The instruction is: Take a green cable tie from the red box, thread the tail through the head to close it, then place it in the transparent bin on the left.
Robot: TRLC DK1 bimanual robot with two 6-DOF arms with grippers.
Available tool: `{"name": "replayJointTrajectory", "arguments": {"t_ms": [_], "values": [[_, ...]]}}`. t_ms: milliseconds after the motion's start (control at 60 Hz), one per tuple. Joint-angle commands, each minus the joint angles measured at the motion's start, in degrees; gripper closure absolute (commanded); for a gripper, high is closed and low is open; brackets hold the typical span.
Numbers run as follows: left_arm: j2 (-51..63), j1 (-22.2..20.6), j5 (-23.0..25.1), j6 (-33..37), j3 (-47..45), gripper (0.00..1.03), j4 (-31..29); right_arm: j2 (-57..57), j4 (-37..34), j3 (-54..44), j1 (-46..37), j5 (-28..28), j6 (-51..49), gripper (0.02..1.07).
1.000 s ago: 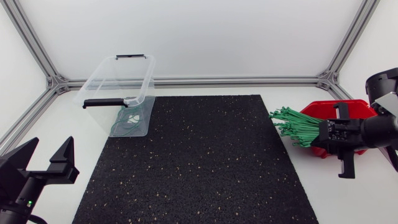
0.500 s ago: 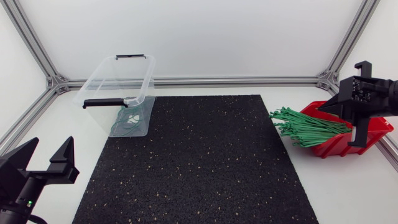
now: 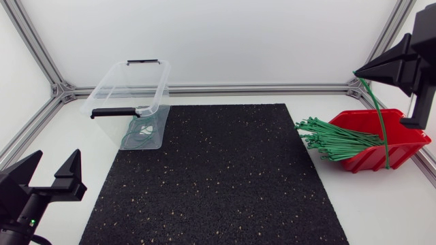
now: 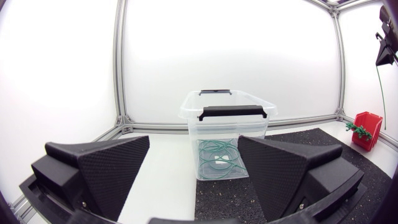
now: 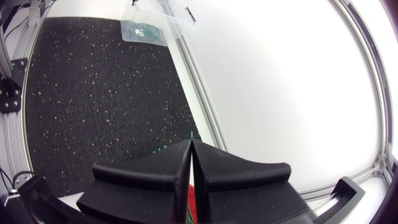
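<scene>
The red box (image 3: 402,139) stands at the table's right edge, and a bundle of green cable ties (image 3: 334,139) sticks out of it toward the mat. Up above the box, my right gripper (image 3: 361,70) is shut on one green cable tie (image 3: 380,122), which hangs down across the box. In the right wrist view the fingers (image 5: 155,171) meet, with a sliver of the tie (image 5: 190,134) showing at their tips. The transparent bin (image 3: 112,85) at the far left holds closed green ties (image 3: 139,136). My left gripper (image 3: 51,169) stands open and empty at the near left, facing the bin (image 4: 227,118).
A black speckled mat (image 3: 218,177) covers the middle of the table between bin and box. Aluminium frame rails (image 3: 259,88) run along the back and side edges. The bin has black handles (image 3: 112,111) on its rim.
My right gripper has risen from the red box, swinging up and to the right, and drawn one green tie out of the bundle. The left arm has stayed still.
</scene>
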Motion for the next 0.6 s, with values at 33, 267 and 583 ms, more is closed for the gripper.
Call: {"name": "replayJointTrajectory", "arguments": {"t_ms": [33, 267, 583], "values": [[-0.2, -0.3, -0.1, -1.0, -2.3, 0.04, -0.8, -0.9, -1.2, 3.7, 2.8, 0.0, 7.3, 1.01], [-0.2, -0.3, -0.1, -1.0, -2.3, 0.04, -0.8, -0.9, -0.7, 10.3, 10.3, 2.2, 18.8, 1.01], [-0.2, -0.3, -0.1, -1.0, -2.3, 0.04, -0.8, 2.0, 8.9, 6.2, 30.6, 16.1, 32.8, 1.01]]}}
